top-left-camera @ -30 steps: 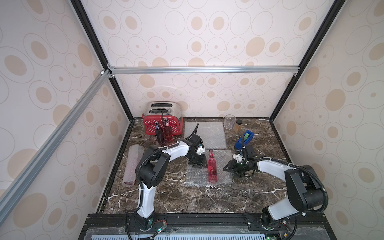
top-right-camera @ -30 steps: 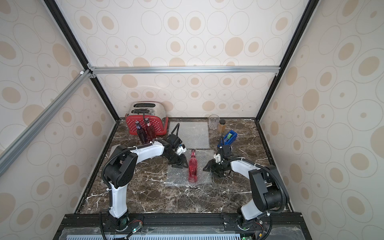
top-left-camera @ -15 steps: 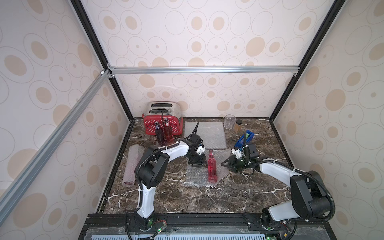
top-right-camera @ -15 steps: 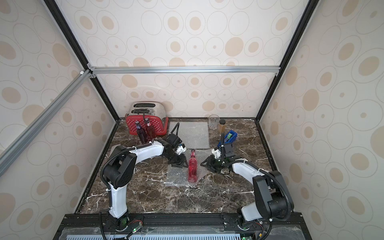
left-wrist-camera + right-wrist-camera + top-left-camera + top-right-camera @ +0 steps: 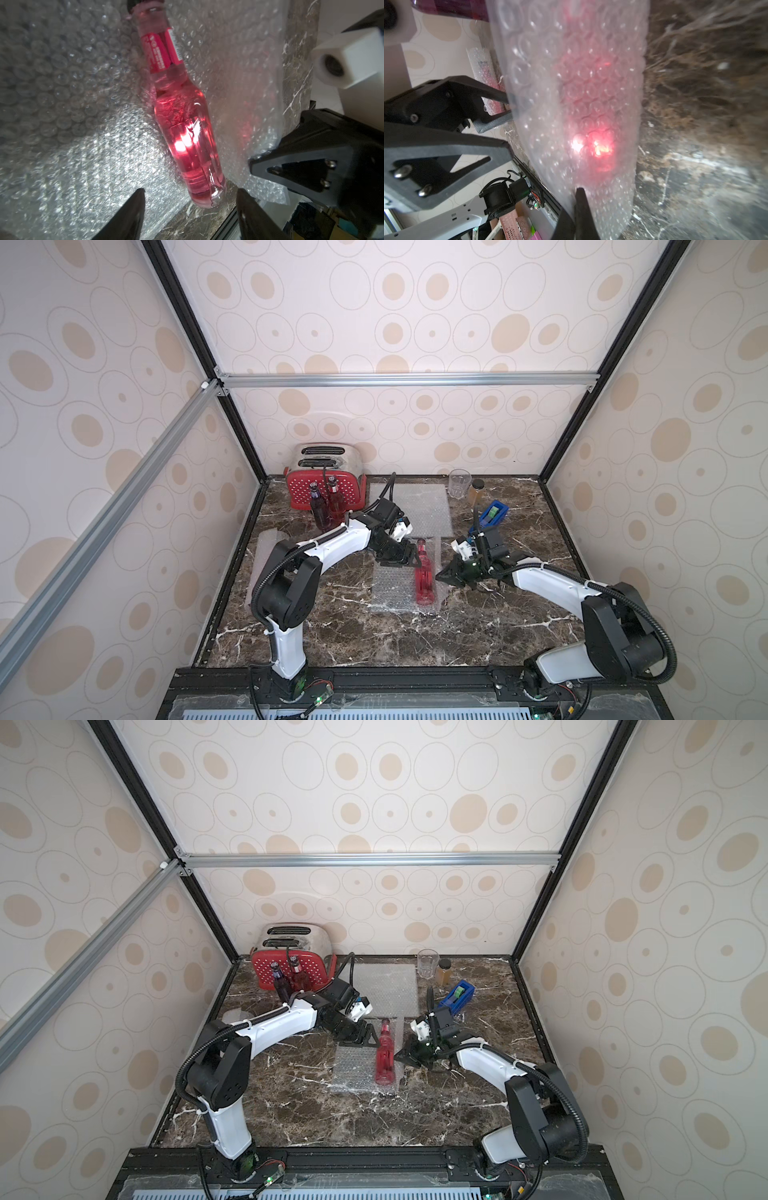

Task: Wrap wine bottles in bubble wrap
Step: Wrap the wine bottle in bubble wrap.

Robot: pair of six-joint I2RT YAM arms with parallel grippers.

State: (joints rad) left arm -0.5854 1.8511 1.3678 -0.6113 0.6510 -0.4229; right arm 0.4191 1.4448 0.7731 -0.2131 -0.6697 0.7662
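One red-filled wine bottle (image 5: pixel 424 578) lay on the nearer bubble wrap sheet (image 5: pixel 392 587) of two at the desk (image 5: pixel 374 639) centre, a purple bottle (image 5: pixel 319 508) and a red bottle (image 5: pixel 336 504) stood far left, while the left gripper (image 5: pixel 411 558) gaped beside the lying bottle's neck and the right gripper (image 5: pixel 439 576) pinched that sheet's right edge.

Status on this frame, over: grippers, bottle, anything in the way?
Left gripper open, beside red bottle neck. Right gripper shut on bubble wrap edge, edge raised. Bottle lying on wrap, unwrapped. Left gripper may block the fold.
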